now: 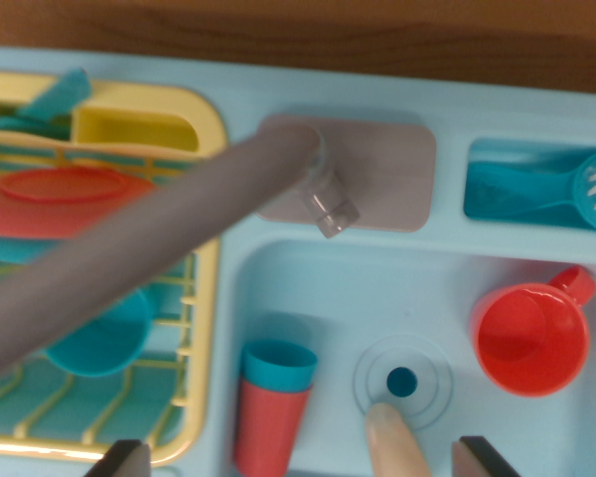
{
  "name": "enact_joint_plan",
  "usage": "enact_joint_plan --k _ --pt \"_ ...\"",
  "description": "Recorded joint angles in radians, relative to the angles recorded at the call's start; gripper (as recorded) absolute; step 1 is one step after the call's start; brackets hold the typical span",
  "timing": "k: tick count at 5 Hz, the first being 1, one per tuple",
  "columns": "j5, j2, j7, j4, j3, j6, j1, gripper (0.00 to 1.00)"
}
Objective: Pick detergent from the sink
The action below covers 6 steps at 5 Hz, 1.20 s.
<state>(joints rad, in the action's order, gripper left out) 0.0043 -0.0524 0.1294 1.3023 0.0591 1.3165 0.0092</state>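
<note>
The gripper enters the wrist view at the bottom edge, where only the two dark fingertips show, one at lower left and one at lower right. The jaws stand wide apart and clamp nothing. Between them lies the floor of the light blue sink.

A pale, rounded bottle, which appears to be the detergent, rises from the bottom edge between the fingertips, nearer the right one. Its tip rests just below the round drain, touching the outer ring. Only its upper part is in view.

To the wrist view's left of the bottle, a red cup with an open teal cup stacked in it stands in the sink close to the left wall. On the right side of the sink, a red cup lies with its open mouth facing the camera and its handle pointing up and right.

A grey faucet runs diagonally from the lower left to its grey base plate behind the sink. A clear spout tip hangs at the base.

At the left, a yellow dish rack holds a red plate and a teal bowl. At the upper right, a recessed compartment holds a teal utensil. A brown wooden surface runs along the top edge
</note>
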Motion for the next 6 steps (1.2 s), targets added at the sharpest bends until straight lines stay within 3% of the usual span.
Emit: enact_joint_plan --k 1,2,3,4,5,6 --pt "0.0000 0.000 0.000 0.000 0.000 0.000 0.0000 0.00" --pt "-0.0001 -0.003 0.031 -0.047 0.006 -0.043 -0.0065 0.00" --pt "-0.0001 -0.003 0.031 -0.047 0.006 -0.043 -0.0065 0.00" --pt "-0.0002 -0.005 0.063 -0.094 0.013 -0.087 -0.0132 0.00" --pt "-0.0002 -0.005 0.063 -0.094 0.013 -0.087 -0.0132 0.00" --pt "-0.0004 -0.008 0.095 -0.141 0.019 -0.130 -0.0198 0.00"
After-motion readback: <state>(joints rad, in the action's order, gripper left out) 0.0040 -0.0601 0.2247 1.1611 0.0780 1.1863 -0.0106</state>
